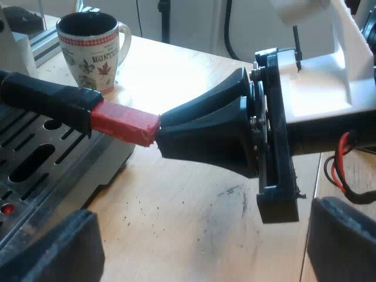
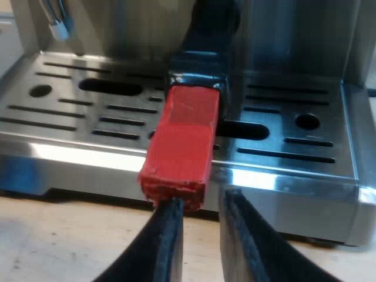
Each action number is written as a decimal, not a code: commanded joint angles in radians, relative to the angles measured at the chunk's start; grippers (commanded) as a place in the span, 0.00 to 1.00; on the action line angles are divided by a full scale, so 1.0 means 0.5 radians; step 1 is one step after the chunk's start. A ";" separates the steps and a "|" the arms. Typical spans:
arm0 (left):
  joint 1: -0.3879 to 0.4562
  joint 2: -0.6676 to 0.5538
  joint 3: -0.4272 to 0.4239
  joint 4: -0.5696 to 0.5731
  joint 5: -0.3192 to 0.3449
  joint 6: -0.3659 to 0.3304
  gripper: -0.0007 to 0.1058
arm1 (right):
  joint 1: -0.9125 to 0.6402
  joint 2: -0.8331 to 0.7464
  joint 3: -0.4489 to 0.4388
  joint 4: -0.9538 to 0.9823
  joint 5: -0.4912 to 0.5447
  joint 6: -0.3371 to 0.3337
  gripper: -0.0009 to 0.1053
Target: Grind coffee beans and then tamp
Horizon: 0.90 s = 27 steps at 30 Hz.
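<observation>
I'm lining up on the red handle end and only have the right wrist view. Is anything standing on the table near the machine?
Observer: A mug stands on the wooden table beside the drip tray.
Operator: How is my left hand set?
Observer: Open, low over the table, nothing between its fingers.
Operator: Side on, where are the right hand tips?
Observer: Right at the red end, at its corner; I cannot tell whether they touch.

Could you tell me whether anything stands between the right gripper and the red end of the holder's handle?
Nothing visible does. The right gripper is right up at the red end of the holder's handle, which juts out over the espresso machine's drip tray. The mug stands off beside the machine, out of the way.
</observation>
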<state>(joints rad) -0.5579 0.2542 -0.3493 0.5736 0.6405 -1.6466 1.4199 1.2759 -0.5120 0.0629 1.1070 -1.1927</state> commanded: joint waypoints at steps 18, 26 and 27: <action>-0.010 -0.006 -0.007 -0.006 0.029 -0.002 0.69 | -0.026 -0.151 -0.017 0.587 -0.529 0.373 0.27; -0.010 -0.006 -0.007 -0.006 0.029 0.015 0.69 | 0.022 -0.405 -0.128 0.784 -0.560 0.373 0.47; -0.010 -0.006 -0.007 -0.006 0.029 0.015 0.69 | 0.022 -0.444 -0.185 0.876 -0.560 0.373 0.47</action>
<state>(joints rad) -0.5579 0.2542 -0.3493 0.5736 0.6405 -1.6404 1.4292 1.0730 -0.5764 0.4618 0.8282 -1.0092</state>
